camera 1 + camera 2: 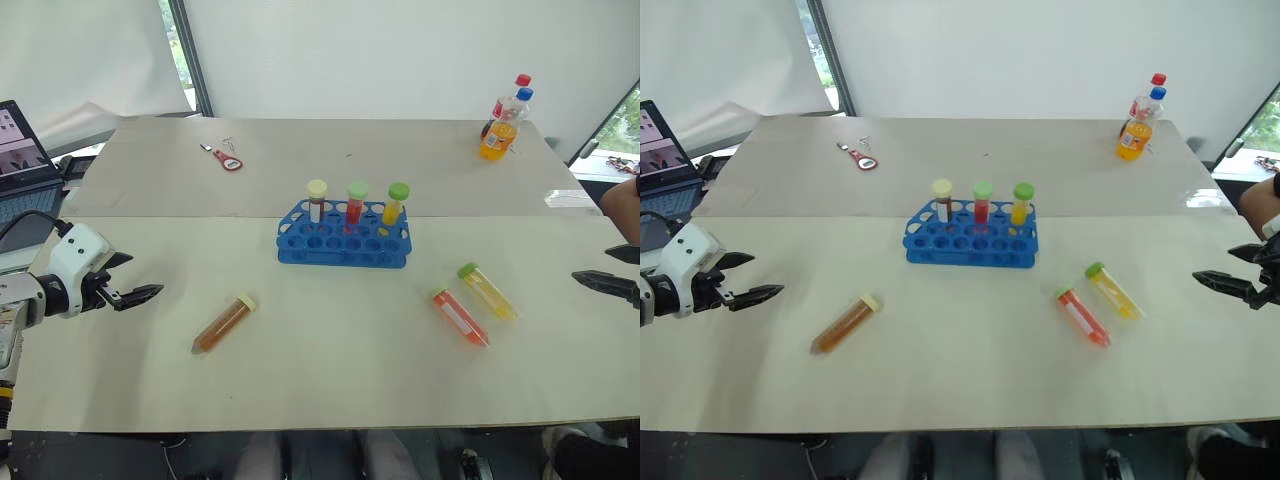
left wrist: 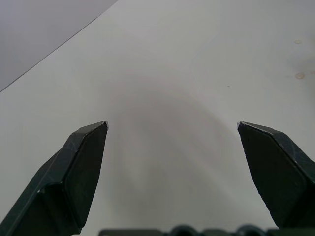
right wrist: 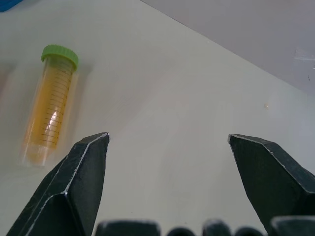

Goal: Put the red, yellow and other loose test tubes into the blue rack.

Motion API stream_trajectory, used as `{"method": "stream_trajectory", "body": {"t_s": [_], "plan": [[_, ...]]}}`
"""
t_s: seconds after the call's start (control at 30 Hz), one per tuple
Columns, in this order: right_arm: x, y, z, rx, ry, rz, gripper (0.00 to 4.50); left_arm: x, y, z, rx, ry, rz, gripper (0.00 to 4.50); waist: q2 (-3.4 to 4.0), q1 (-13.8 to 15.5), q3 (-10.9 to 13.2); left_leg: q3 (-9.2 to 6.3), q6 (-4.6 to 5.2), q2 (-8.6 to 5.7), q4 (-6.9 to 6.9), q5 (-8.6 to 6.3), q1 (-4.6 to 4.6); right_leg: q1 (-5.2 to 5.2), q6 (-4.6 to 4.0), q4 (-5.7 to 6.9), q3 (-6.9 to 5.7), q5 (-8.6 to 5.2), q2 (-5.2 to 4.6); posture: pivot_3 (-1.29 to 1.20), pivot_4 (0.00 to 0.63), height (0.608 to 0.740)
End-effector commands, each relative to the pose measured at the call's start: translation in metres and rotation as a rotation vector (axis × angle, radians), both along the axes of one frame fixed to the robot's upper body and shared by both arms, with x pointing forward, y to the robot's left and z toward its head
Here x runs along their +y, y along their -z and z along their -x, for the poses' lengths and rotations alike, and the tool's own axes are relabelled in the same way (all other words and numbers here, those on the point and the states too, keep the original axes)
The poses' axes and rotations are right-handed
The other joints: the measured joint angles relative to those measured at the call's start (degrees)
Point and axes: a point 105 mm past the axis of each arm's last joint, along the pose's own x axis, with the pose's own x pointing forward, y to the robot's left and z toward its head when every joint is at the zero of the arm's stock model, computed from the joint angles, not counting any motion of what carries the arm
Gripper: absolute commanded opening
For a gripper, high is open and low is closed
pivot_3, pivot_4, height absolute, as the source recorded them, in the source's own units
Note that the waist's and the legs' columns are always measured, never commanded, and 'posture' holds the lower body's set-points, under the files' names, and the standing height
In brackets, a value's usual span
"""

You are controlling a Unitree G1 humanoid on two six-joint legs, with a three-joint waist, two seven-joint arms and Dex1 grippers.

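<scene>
The table is carrying everything, and the blue rack is standing near its middle with three capped tubes already upright in its back row. Three loose tubes are lying flat: the brown tube to the front left of the rack, and the red tube and yellow tube side by side to the front right. The left pincer and the right pincer are both hanging spread and empty at the table's sides. I am judging that each pincer should approach its nearest tube across the body, close near the cap, then tilt it upright over a free hole.
</scene>
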Motion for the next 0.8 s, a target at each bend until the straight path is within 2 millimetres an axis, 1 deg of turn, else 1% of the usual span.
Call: {"method": "stream_trajectory", "body": {"t_s": [0.03, 0.13, 0.27, 0.37, 0.43, 0.47, 0.53, 0.57, 0.67, 0.8], "plan": [[-0.003, -0.014, -0.002, -0.059, -0.004, 0.03, 4.3, 0.002, -0.014, -0.002, -0.042, 0.007, 0.007, 4.49, 0.0, -0.01, 0.0, 0.0, 0.0, 0.0, 0.0, 0.0, 0.0, 0.0, 0.0, 0.0, 0.0, 0.0, 0.0, 0.0, 0.15, 0.733], [-0.006, -0.014, -0.003, -0.08, 0.008, 0.036, 4.3, -0.001, -0.021, 0.0, -0.05, 0.019, 0.081, 4.49, 0.0, 0.01, 0.0, 0.01, 0.0, -0.01, 0.01, 0.0, 0.0, 0.0, 0.0, 0.0, 0.0, 0.0, -0.01, 0.0, 0.15, 0.733], [-0.003, -0.018, -0.007, -0.1, 0.001, 0.032, 4.3, -0.002, -0.023, 0.0, -0.055, 0.029, 0.066, 4.49, 0.0, -0.08, 0.0, 0.01, 0.0, 0.0, 0.0, 0.0, 0.01, 0.0, 0.0, 0.01, 0.0, 0.0, 0.0, 0.0, 0.15, 0.733], [0.001, -0.023, -0.011, -0.107, -0.003, 0.016, 4.3, -0.016, -0.033, -0.003, -0.078, 0.094, 0.081, 4.49, 0.0, -0.07, 0.0, 0.01, 0.0, -0.01, 0.01, 0.0, 0.0, 0.0, 0.0, 0.01, 0.0, 0.0, 0.0, 0.0, 0.15, 0.733], [0.007, -0.026, -0.015, -0.091, -0.015, 0.005, 4.3, -0.038, -0.039, -0.003, -0.086, 0.183, 0.074, 4.49, 0.0, 0.11, 0.0, 0.01, 0.0, -0.01, 0.03, 0.0, -0.01, 0.0, 0.0, 0.02, 0.0, 0.0, 0.0, 0.0, 0.15, 0.733], [0.013, -0.028, -0.018, -0.078, -0.029, -0.006, 4.3, -0.056, -0.043, -0.002, -0.093, 0.253, 0.081, 4.49, 0.0, 0.16, 0.0, 0.0, 0.0, 0.0, 0.03, 0.0, -0.01, 0.01, 0.0, 0.02, 0.0, 0.0, -0.01, 0.0, 0.15, 0.733], [0.024, -0.031, -0.021, -0.052, -0.049, -0.025, 4.3, -0.08, -0.047, 0.001, -0.097, 0.341, 0.092, 4.49, 0.0, 0.24, 0.0, 0.0, 0.0, 0.0, 0.03, 0.0, -0.02, 0.01, 0.0, 0.02, 0.01, 0.0, -0.04, 0.0, 0.15, 0.733], [0.032, -0.03, -0.025, -0.013, -0.058, -0.007, 4.3, -0.1, -0.049, 0.004, -0.1, 0.423, 0.088, 4.49, 0.01, 0.25, 0.0, -0.01, 0.0, 0.0, 0.06, 0.0, -0.05, 0.01, 0.01, 0.03, 0.0, 0.0, -0.04, 0.0, 0.15, 0.733], [0.054, -0.023, -0.034, 0.12, -0.049, 0.043, 4.3, -0.146, -0.052, 0.015, -0.105, 0.614, 0.083, 4.49, 0.01, 0.23, 0.0, -0.03, 0.0, -0.06, 0.09, 0.0, -0.07, -0.02, 0.0, 0.06, 0.01, 0.0, 0.0, 0.0, 0.15, 0.733], [0.077, -0.006, -0.041, 0.294, -0.044, 0.063, 4.3, -0.188, -0.054, 0.029, -0.117, 0.804, 0.083, 4.49, 0.01, 0.15, 0.0, -0.04, 0.0, -0.07, 0.1, 0.0, -0.12, -0.07, 0.0, 0.07, 0.01, 0.0, 0.06, 0.0, 0.15, 0.733]]}}
